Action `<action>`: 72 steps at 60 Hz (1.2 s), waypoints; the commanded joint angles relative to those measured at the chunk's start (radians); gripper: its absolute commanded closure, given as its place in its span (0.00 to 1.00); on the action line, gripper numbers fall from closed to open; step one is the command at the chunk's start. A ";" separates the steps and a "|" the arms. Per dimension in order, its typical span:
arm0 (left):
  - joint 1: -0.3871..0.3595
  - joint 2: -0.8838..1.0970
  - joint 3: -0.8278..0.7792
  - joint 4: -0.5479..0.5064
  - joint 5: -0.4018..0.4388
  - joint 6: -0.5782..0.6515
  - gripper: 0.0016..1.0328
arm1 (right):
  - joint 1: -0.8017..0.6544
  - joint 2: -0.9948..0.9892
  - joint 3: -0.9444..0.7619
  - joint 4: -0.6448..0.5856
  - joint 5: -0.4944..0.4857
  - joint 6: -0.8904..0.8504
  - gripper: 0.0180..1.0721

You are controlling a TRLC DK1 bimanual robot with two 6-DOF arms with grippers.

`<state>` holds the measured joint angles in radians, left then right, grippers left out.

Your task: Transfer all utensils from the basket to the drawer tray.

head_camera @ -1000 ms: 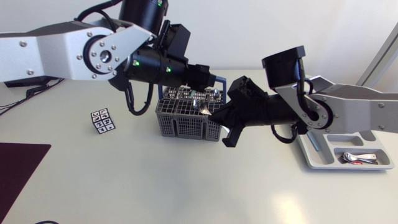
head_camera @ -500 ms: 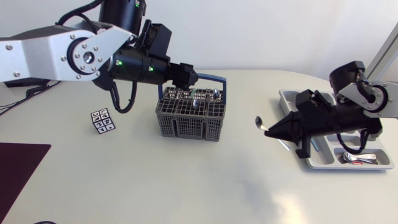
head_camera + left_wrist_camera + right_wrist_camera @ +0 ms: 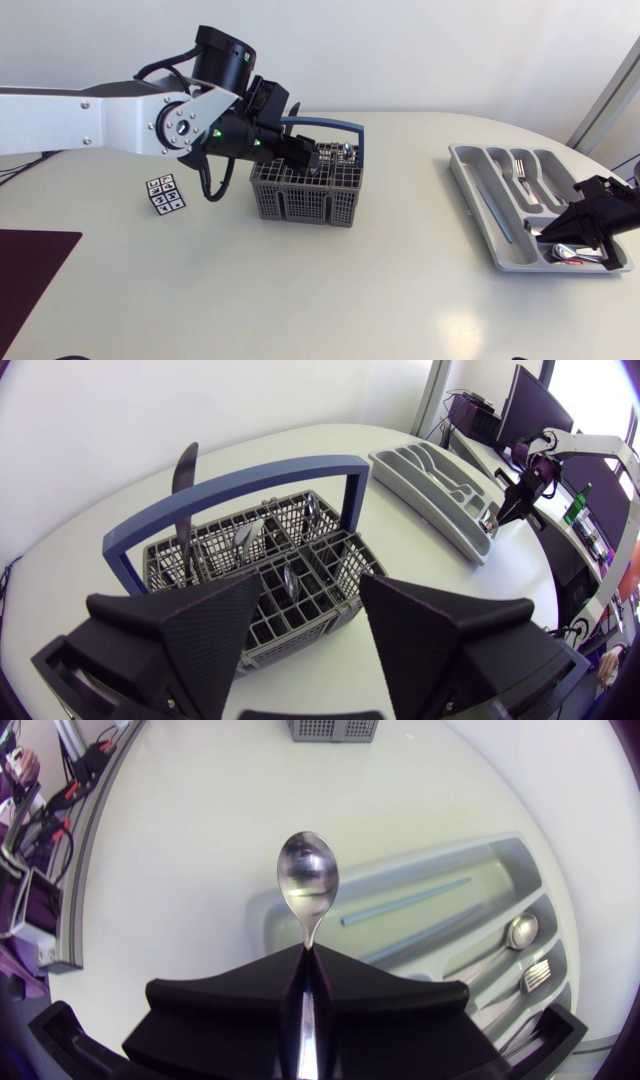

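Observation:
The grey wire basket [image 3: 305, 192] with a blue handle stands mid-table and holds several utensils [image 3: 289, 579]; a dark-handled one [image 3: 184, 485] stands upright at its far side. My left gripper [image 3: 306, 158] hovers over the basket's top, open [image 3: 300, 622], nothing between its fingers. The grey drawer tray [image 3: 478, 190] lies at the right. My right gripper [image 3: 560, 228] is over the tray's near end, shut on a spoon [image 3: 307, 878] whose bowl sticks out ahead of the fingertips. A fork [image 3: 519, 166] and spoons [image 3: 572, 254] lie in the tray's compartments.
A small patterned cube [image 3: 164, 194] sits left of the basket. A dark mat [image 3: 28, 262] covers the table's near left corner. In the right wrist view the tray [image 3: 470, 870] lies under the spoon, the basket [image 3: 335, 728] far ahead.
My right arm carried the spoon from beside the basket rightward to above the tray. My left gripper came down closer over the basket and opened wider.

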<state>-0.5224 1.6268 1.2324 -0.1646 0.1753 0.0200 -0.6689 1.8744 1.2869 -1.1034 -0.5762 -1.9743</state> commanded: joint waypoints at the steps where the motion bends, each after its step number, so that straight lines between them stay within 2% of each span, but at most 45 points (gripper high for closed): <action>1: 0.009 0.024 -0.033 0.016 0.001 0.012 0.33 | -0.044 0.066 0.046 -0.026 0.041 -0.144 0.94; 11: 0.009 0.027 -0.040 0.022 0.004 0.020 0.33 | -0.098 0.161 0.152 0.000 0.138 -0.176 0.94; 26: 0.007 0.038 -0.045 0.033 0.004 0.021 0.33 | -0.115 0.235 0.218 0.054 0.213 -0.187 0.93; 29: 0.007 0.038 -0.045 0.034 0.004 0.021 0.33 | -0.112 0.233 0.215 0.054 0.230 -0.184 0.85; 34: 0.007 0.038 -0.047 0.033 0.004 0.021 0.33 | -0.112 0.218 0.210 0.051 0.234 -0.175 0.51; 36: 0.007 0.038 -0.047 0.033 0.004 0.021 0.33 | -0.112 0.209 0.207 0.053 0.233 -0.173 0.49; 40: 0.009 0.038 -0.045 0.034 0.006 0.023 0.33 | -0.112 0.186 0.209 0.056 0.220 -0.164 0.46; 45: 0.009 0.039 -0.045 0.034 0.006 0.024 0.33 | -0.110 0.129 0.193 0.053 0.194 -0.159 0.32; 59: -0.002 0.051 -0.034 0.051 0.009 0.018 0.33 | -0.029 -0.095 0.035 0.045 0.076 -0.101 0.27; 72: -0.007 0.099 -0.019 0.074 0.009 0.014 0.33 | 0.103 -0.228 -0.126 0.148 -0.027 0.084 0.26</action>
<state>-0.5247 1.6821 1.2144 -0.0956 0.1791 0.0273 -0.6025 1.6817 1.2304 -0.9737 -0.5785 -1.9644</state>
